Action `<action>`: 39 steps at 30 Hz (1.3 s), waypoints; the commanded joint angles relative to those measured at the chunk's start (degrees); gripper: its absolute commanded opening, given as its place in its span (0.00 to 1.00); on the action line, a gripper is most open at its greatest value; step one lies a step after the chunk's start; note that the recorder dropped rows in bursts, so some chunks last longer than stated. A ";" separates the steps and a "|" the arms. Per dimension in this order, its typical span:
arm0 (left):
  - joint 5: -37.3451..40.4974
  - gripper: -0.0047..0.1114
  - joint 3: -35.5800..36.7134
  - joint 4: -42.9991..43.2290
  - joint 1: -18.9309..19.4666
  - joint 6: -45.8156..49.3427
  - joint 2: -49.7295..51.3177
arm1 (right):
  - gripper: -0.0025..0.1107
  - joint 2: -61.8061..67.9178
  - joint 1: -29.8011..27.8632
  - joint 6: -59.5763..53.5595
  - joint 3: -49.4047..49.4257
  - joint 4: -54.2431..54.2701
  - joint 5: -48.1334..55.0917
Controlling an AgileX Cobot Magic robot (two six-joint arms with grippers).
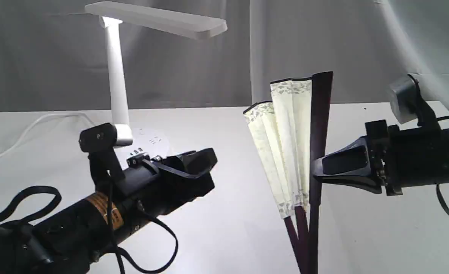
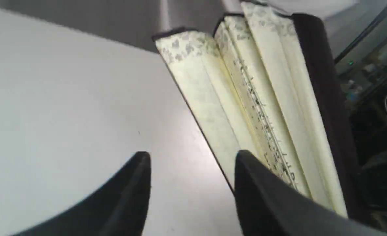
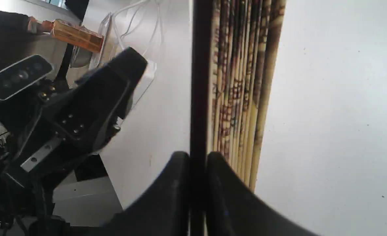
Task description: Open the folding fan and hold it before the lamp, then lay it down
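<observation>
The folding fan [image 1: 291,144] stands upright right of centre, only partly spread, its cream pleats bunched beside a dark maroon guard [image 1: 319,125]. My right gripper [image 1: 316,169] is shut on that guard about halfway up; in the right wrist view the two fingers pinch the dark strip [image 3: 198,98]. My left gripper [image 1: 205,160] hangs open to the left of the fan, apart from it; its view shows the pleated leaf [image 2: 246,98] just beyond the spread fingertips [image 2: 242,164]. The white lamp [image 1: 116,72] stands behind at the left, its head lit.
The lamp's round base [image 1: 148,144] and white cord [image 1: 26,131] lie on the white table [image 1: 224,228] at the back left. Grey cloth hangs behind. The fan's ribs [image 1: 302,236] run down out of view at the bottom edge.
</observation>
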 commanded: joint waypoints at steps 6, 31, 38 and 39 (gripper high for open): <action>-11.06 0.45 0.35 5.28 0.19 -22.26 7.30 | 0.02 -0.57 -0.39 -0.08 0.15 1.38 0.90; -19.05 0.45 -16.65 24.77 7.97 -48.92 19.74 | 0.02 -0.57 3.04 1.61 0.15 3.51 0.90; -16.23 0.45 -16.63 23.85 7.97 -50.35 19.79 | 0.02 -0.57 3.04 1.83 0.15 3.64 0.90; -16.96 0.45 -16.63 23.52 7.97 -50.35 19.79 | 0.02 -0.57 3.04 1.83 0.15 3.77 0.90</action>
